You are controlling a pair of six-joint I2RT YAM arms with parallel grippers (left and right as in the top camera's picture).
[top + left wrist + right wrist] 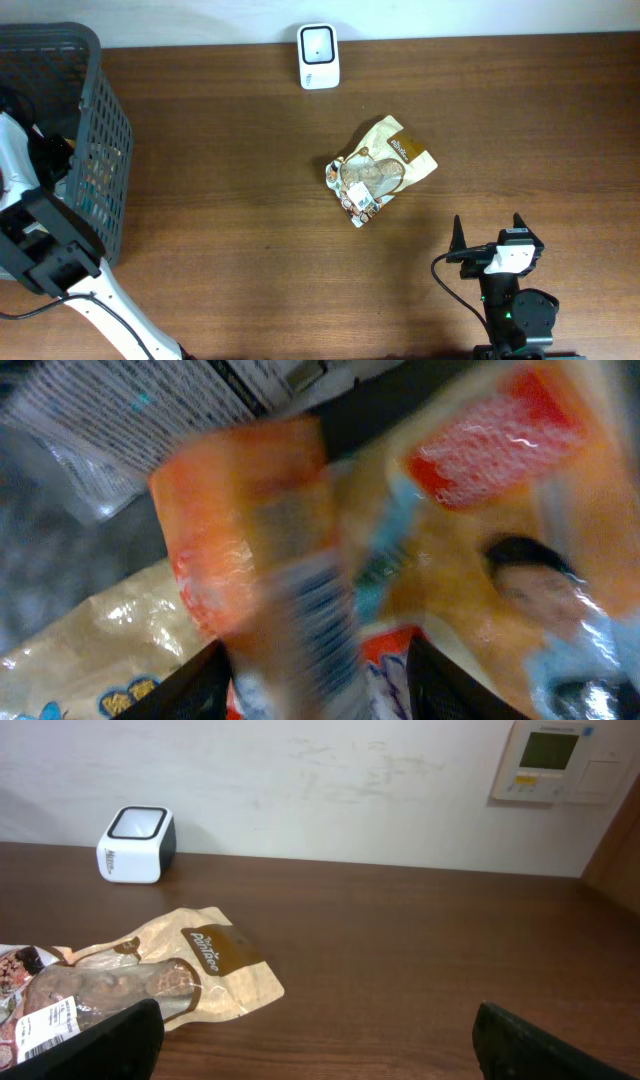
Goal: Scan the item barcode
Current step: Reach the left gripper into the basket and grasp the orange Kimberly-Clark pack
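In the left wrist view a blurred orange snack packet (250,530) with blue-and-white print stands between the fingers of my left gripper (316,652), inside the basket. The jaws stand apart on either side of it, and a strip of another packet shows beside the right finger. No barcode can be read through the blur. The white scanner (318,56) (137,844) sits at the table's far edge. My right gripper (487,240) (320,1045) rests open near the front right, holding nothing.
A grey mesh basket (105,120) stands at the far left, with my left arm reaching into it among several packets (90,630). A brown pouch (380,172) (190,970) with a white label lies mid-table. A wall panel (555,760) hangs behind.
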